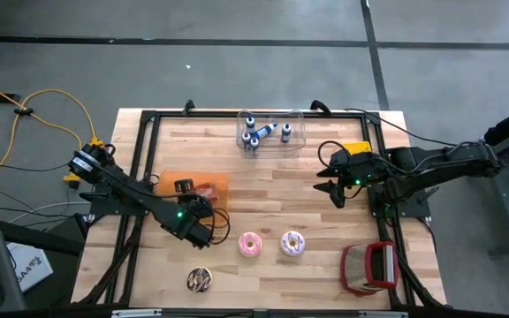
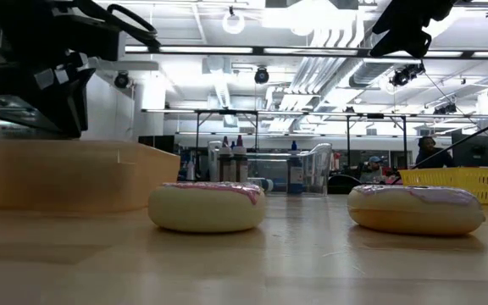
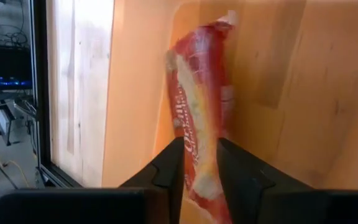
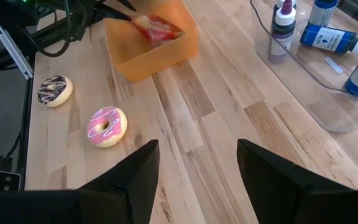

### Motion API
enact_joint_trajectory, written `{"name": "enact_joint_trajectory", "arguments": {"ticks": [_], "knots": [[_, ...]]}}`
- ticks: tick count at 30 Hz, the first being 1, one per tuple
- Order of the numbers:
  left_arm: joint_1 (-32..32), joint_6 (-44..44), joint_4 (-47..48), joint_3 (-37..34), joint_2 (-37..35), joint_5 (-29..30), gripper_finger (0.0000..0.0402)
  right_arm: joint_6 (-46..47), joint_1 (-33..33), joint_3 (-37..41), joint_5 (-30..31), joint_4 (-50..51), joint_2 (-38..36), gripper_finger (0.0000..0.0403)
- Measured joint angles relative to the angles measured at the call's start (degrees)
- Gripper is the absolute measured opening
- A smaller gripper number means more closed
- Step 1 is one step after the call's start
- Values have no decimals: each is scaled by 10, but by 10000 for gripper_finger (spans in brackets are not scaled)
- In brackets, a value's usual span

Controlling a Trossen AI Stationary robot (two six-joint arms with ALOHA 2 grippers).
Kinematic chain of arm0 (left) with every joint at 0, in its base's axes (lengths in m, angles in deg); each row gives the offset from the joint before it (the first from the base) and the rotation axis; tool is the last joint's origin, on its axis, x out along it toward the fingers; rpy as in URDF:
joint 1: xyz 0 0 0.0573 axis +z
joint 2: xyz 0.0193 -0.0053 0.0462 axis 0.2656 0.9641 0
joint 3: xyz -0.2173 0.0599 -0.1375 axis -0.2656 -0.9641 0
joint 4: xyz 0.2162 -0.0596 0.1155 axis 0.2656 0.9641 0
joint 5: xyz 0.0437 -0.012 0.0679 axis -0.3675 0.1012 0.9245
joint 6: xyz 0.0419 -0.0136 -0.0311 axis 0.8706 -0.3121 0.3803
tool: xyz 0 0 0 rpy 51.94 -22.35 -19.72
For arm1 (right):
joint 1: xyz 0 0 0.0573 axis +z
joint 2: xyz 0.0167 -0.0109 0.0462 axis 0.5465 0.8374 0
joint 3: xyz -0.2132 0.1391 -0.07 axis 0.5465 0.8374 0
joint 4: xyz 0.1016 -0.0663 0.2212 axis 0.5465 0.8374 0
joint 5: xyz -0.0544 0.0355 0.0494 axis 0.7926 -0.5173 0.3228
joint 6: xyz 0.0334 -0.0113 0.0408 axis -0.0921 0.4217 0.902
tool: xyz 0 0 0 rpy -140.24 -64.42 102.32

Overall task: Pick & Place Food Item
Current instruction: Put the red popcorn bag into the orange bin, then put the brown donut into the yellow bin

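A red snack packet (image 3: 197,118) lies slanted inside an orange bin (image 1: 170,184) at the table's left middle; the right wrist view shows the packet (image 4: 157,28) leaning on the bin's wall. My left gripper (image 3: 201,171) reaches down into the bin. Its fingers stand a little apart, one on each side of the packet's near end. My right gripper (image 4: 194,177) hangs open over the table's right middle (image 1: 334,190), holding nothing. A pink-iced donut, a white donut with purple stripes and a chocolate donut (image 1: 200,280) rest flat on the table near its front edge. My left gripper has a finger on each long side of the packet near its lower end (image 3: 199,163), coming slanting down from above and lying along the packet. The packet rests in the bin. Whether the fingers press it or stand just clear, I cannot tell.
A clear tub (image 1: 272,132) of small bottles stands at the far middle. A yellow object (image 1: 356,147) lies at the far right, and a red-and-white holder (image 1: 369,268) at the near right. Bare wood lies between the bin and my right gripper.
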Motion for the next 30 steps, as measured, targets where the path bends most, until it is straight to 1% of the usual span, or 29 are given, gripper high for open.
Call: {"name": "enact_joint_trajectory", "arguments": {"ticks": [4,11,22,26,30], "knots": [[7,1,5,0,0,0,98,0,0,0,0,0,0,204],[12,1,2,6,-6,-1,100,0,0,0,0,0,0,204],[12,2,-5,66,-49,0,100,0,0,0,0,0,0,204],[12,42,-36,84,-57,0,100,0,0,0,0,0,0,204],[12,113,-79,100,-57,-1,100,0,0,0,0,-1,0,204]]}}
